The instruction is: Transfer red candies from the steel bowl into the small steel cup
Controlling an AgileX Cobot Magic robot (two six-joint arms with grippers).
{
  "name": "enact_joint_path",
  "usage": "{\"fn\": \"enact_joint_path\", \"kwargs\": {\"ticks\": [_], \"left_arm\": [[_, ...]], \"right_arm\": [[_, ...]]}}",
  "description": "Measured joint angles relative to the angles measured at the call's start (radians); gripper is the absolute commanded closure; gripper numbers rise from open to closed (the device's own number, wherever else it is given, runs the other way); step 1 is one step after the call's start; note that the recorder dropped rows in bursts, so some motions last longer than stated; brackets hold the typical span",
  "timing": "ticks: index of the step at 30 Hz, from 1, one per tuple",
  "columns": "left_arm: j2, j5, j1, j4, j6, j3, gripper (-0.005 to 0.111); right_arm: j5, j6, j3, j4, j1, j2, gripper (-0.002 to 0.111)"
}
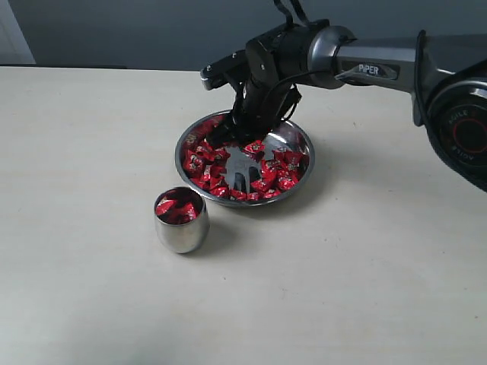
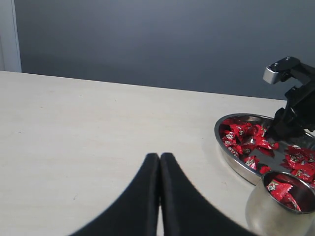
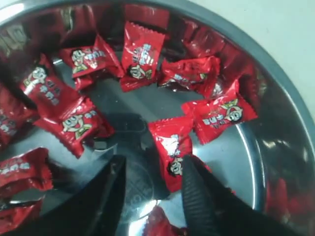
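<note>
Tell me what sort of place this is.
Probably a robot test bench or lab: a bare pale table and a plain grey wall, with the right gripper down in a steel bowl of red candies beside a small steel cup.

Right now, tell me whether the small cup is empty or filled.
Partly filled: red candies show inside the upright small steel cup.

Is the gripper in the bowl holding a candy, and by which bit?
No, nothing is held. The right gripper is open over the steel bowl; a red candy lies beside one finger, not pinched.
</note>
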Motion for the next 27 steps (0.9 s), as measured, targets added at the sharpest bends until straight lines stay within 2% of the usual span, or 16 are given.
{"fn": "enact_joint_path", "kwargs": {"ticks": [12, 14, 16, 18, 27], "left_arm": [[0.000, 0.000, 0.000, 0.000, 0.000, 0.000, 0.106], [0.000, 0.000, 0.000, 0.000, 0.000, 0.000, 0.106], [0.000, 0.000, 0.000, 0.000, 0.000, 0.000, 0.106], [0.000, 0.000, 0.000, 0.000, 0.000, 0.000, 0.106], [0.000, 0.000, 0.000, 0.000, 0.000, 0.000, 0.106]], "right_arm": [[-0.044, -0.006, 0.000, -0.044, 0.000, 0.058, 0.066], [-0.053, -0.006, 0.000, -0.044, 0.000, 0.058, 0.075], [-0.053, -0.006, 0.000, -0.046, 0.000, 0.058, 0.096], [-0.054, -0.006, 0.000, -0.046, 0.000, 0.058, 0.104], [-0.061, -0.010, 0.000, -0.017, 0.000, 0.058, 0.104]]}}
